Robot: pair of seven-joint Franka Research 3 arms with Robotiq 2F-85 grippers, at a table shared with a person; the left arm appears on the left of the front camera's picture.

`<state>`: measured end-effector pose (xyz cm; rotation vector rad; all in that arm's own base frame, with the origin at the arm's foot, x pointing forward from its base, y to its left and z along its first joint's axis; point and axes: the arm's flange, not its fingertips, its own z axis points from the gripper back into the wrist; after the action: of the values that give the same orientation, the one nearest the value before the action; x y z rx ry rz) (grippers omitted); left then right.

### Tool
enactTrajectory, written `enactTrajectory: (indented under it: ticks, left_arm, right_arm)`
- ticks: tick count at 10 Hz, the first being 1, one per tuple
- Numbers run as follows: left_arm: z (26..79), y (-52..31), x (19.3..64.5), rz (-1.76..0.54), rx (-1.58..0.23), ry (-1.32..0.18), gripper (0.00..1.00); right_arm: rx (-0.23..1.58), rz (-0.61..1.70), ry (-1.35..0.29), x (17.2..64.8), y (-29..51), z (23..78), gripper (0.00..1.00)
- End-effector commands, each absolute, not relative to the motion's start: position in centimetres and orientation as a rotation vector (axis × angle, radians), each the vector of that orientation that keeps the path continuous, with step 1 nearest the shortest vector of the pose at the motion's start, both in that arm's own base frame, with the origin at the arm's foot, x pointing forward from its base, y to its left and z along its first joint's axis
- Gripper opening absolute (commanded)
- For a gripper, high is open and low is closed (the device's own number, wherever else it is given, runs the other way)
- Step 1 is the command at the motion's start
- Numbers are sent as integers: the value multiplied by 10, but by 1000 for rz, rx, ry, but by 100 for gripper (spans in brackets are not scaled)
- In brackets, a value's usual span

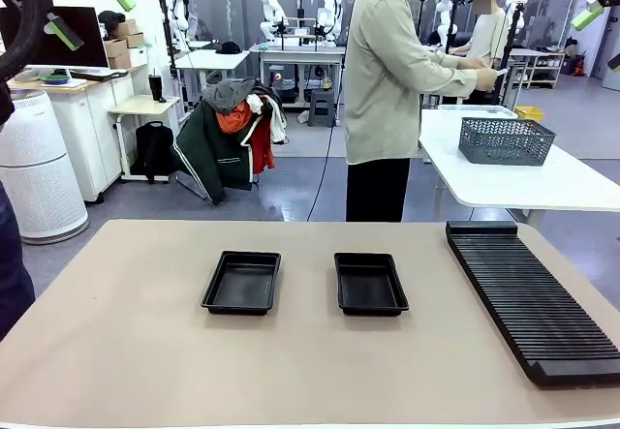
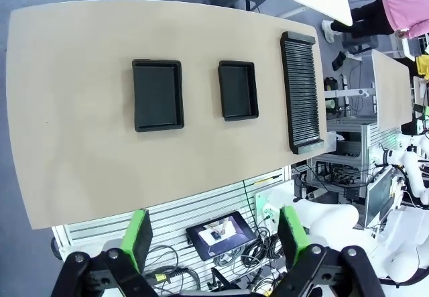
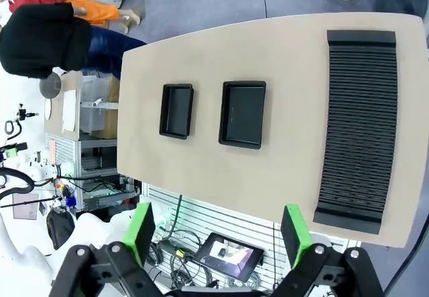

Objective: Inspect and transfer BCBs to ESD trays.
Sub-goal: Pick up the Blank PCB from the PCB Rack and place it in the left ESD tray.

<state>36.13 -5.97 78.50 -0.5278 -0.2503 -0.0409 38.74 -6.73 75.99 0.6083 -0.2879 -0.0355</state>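
1. Counting the ESD trays gives two: the first tray (image 1: 242,282) lies left of centre on the tan table (image 1: 116,352), the second tray (image 1: 370,284) just right of centre, side by side and apart
2. One black ribbed rack (image 1: 533,298) lies along the table's right side, apart from both trays
3. One grey mesh basket (image 1: 506,140) stands on a white table (image 1: 523,192) beyond; one person (image 1: 387,80) stands beside it
4. Left gripper (image 2: 216,238): high above the table, fingers spread apart, holding nothing
5. Right gripper (image 3: 218,233): likewise high, spread apart, holding nothing
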Motion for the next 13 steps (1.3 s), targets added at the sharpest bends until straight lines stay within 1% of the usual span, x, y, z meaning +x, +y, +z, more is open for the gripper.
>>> enactTrajectory:
  ticks: [1, 13]
  left_arm:
    - [790, -60, 356, -6, -488, -240, 100]
    - [800, -61, 355, 20, -411, -237, 100]
  right_arm:
    - [584, -63, -279, 383, -62, 763, 100]
    - [494, -104, -290, 375, -58, 776, 100]
